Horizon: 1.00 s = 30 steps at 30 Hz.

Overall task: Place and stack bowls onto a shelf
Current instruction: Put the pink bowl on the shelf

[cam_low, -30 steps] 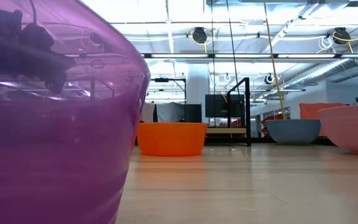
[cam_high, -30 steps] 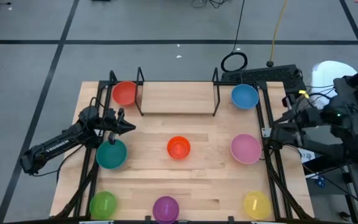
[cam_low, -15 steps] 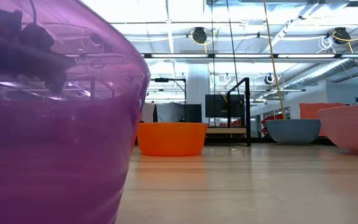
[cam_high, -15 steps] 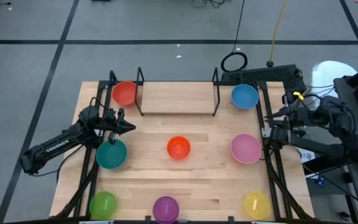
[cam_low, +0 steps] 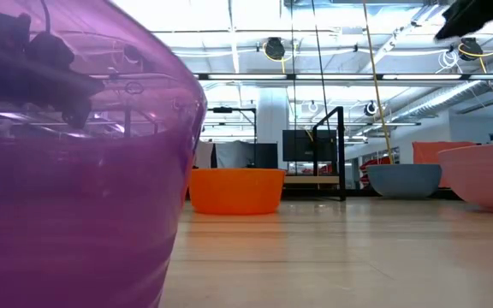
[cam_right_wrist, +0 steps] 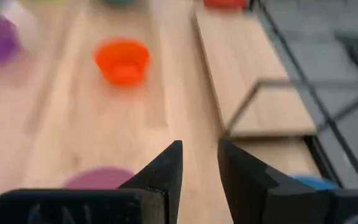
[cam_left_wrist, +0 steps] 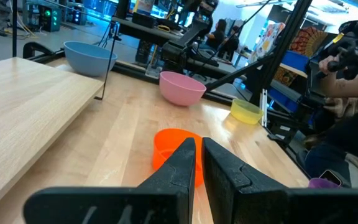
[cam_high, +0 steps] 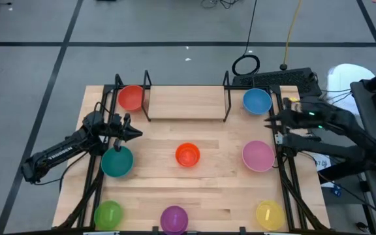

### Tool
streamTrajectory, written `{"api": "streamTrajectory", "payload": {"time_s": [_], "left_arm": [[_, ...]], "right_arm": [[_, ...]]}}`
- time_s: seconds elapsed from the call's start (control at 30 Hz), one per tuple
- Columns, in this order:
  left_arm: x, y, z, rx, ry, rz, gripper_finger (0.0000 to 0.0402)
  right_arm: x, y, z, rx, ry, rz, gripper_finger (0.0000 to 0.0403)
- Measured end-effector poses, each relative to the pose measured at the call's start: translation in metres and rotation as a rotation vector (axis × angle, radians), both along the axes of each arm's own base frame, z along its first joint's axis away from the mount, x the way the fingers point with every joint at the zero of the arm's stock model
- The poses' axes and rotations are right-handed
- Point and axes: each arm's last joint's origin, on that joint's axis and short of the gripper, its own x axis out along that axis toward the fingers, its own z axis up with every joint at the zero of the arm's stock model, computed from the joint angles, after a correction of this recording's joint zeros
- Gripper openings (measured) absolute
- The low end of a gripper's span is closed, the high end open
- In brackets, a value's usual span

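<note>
Eight bowls rest on their bases on the wooden table: red [cam_high: 130, 98] left of the shelf, blue [cam_high: 257, 101] right of it, orange [cam_high: 187, 155] at centre, pink [cam_high: 258, 156], teal [cam_high: 117, 162], green [cam_high: 108, 213], purple [cam_high: 173, 219] and yellow [cam_high: 269, 214]. The shelf [cam_high: 187, 102], a pale board between black rods, stands at the far edge with nothing on it. My right gripper [cam_high: 270, 122] hangs open above the table's right edge, between the blue and pink bowls, tipped downward. My left gripper [cam_high: 136, 134] waits level above the teal bowl, with a narrow gap between its fingers [cam_left_wrist: 188, 155].
Black frame rods [cam_high: 286, 176] run along the table's left and right edges. A black cable ring [cam_high: 245, 64] and a keyboard [cam_high: 273, 78] lie behind the far right corner. Bare wood lies between the orange bowl and the shelf. People sit beyond the table [cam_left_wrist: 347, 68].
My right gripper has swung from beside the table's right edge toward the table's left, in over that edge, sinking and tipping its fingers downward. It now shows at the top right of the low view. The bowls and my left arm have kept still.
</note>
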Motion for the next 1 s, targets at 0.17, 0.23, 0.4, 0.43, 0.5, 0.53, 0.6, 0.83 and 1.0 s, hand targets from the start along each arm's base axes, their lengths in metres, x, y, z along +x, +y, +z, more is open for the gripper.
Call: {"api": "streamTrajectory", "payload": {"time_s": [0.17,0.23,0.4,0.43,0.5,0.53,0.6,0.83,1.0], "left_arm": [[0.000,0.000,0.000,0.000,0.000,0.000,0.0033],[0.000,0.000,0.000,0.000,0.000,0.000,0.0033],[0.000,0.000,0.000,0.000,0.000,0.000,0.0033],[0.000,0.000,0.000,0.000,0.000,0.000,0.0033],[0.000,0.000,0.000,0.000,0.000,0.000,0.0033],[0.000,0.000,0.000,0.000,0.000,0.000,0.0033],[0.000,0.000,0.000,0.000,0.000,0.000,0.0033],[0.000,0.000,0.000,0.000,0.000,0.000,0.0033],[0.000,0.000,0.000,0.000,0.000,0.000,0.0033]], "right_arm": [[0.025,-0.011,-0.009,0.046,0.147,-0.016,0.0094],[0.034,-0.015,-0.012,0.053,0.192,-0.003,0.0094],[0.052,-0.023,-0.027,-0.007,0.323,0.115,0.0094],[0.055,-0.024,-0.032,-0.003,0.354,0.127,0.0093],[0.060,-0.026,-0.044,0.011,0.413,0.150,0.0093],[0.061,-0.027,-0.051,0.023,0.443,0.157,0.0093],[0.063,-0.028,-0.065,0.043,0.498,0.175,0.0093],[0.072,-0.032,-0.097,0.081,0.585,0.192,0.0093],[0.073,-0.032,-0.102,0.119,0.610,0.170,0.0093]]}}
